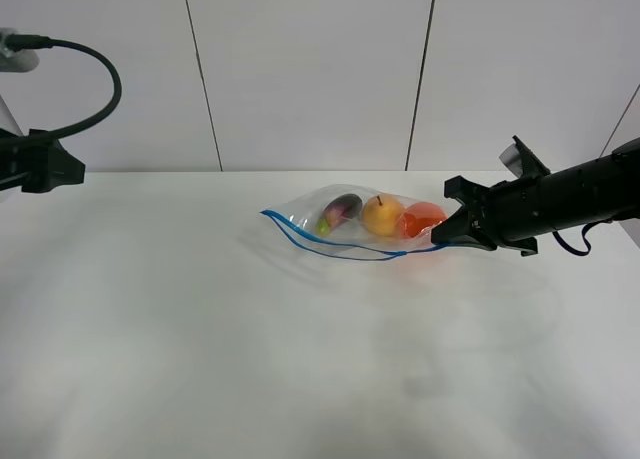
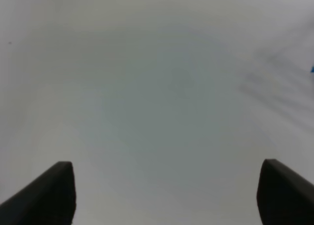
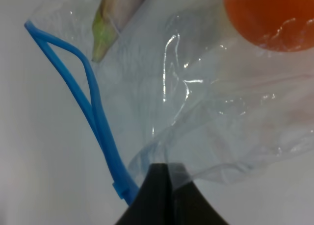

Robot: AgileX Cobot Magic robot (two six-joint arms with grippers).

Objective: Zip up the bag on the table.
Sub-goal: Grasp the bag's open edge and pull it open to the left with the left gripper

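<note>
The clear bag (image 1: 355, 224) lies on the white table (image 1: 200, 329) just behind its middle, holding a toy eggplant (image 1: 341, 210), a yellow pear (image 1: 382, 215) and an orange (image 1: 422, 219). Its blue zipper strip (image 1: 300, 234) runs along the front edge, with the two tracks apart at the left end. My right gripper (image 1: 441, 236) is shut on the bag's right end; the right wrist view shows the gripper (image 3: 166, 169) pinching plastic beside the zipper strip (image 3: 98, 122). My left gripper (image 2: 167, 190) is open and empty over bare table, far left of the bag.
The left arm (image 1: 45, 166) sits at the table's far left edge with a black cable (image 1: 100, 69) looping above it. A white panelled wall (image 1: 310, 69) stands behind the table. A speck of blue (image 2: 312, 69) shows at the edge of the left wrist view.
</note>
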